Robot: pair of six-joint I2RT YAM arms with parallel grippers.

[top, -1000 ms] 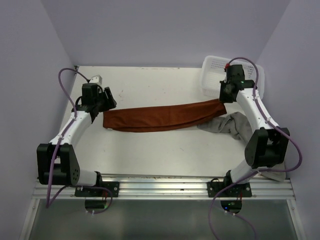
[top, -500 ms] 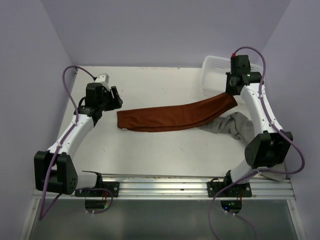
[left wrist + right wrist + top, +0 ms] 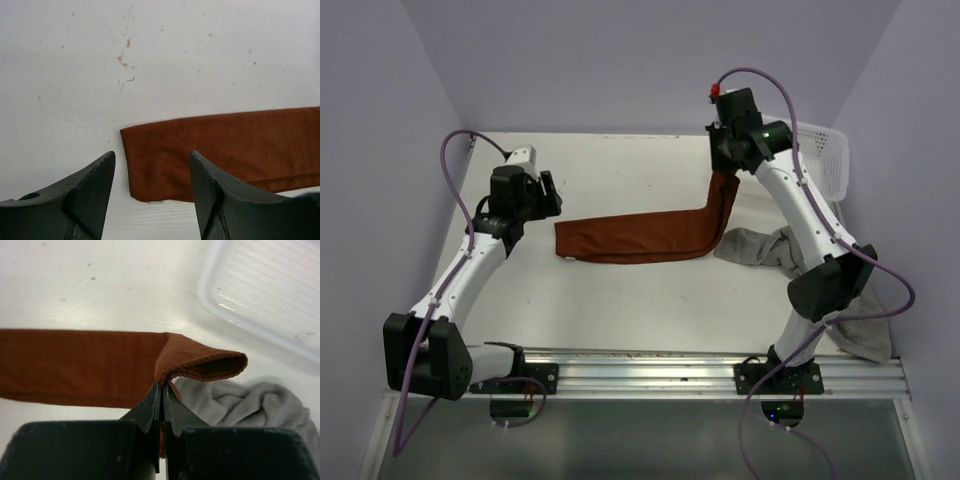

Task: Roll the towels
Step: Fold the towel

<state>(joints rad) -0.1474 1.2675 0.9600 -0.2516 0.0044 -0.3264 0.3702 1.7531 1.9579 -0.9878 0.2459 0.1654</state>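
Observation:
The rust-brown towel (image 3: 630,238) lies as a long flat strip across the middle of the table. Its right end is lifted and bent back toward the left. My right gripper (image 3: 725,178) is shut on that end; in the right wrist view its fingertips (image 3: 162,386) pinch the hem, and the cloth (image 3: 200,360) curls over them. The grey towel (image 3: 770,250) lies crumpled just right of the strip, also seen as grey cloth (image 3: 245,400). My left gripper (image 3: 546,200) stands open just above the strip's left end (image 3: 165,155), holding nothing.
The white mesh basket (image 3: 825,160) stands at the back right corner, partly behind my right arm, its rim (image 3: 210,295) close to the lifted end. More of the grey towel lies by the right arm's elbow. Walls close in the left, back and right sides.
My right gripper has swung left and away from the basket, lifting and bending the brown towel's right end back. The strip's left end slid right earlier. The left gripper barely moved.

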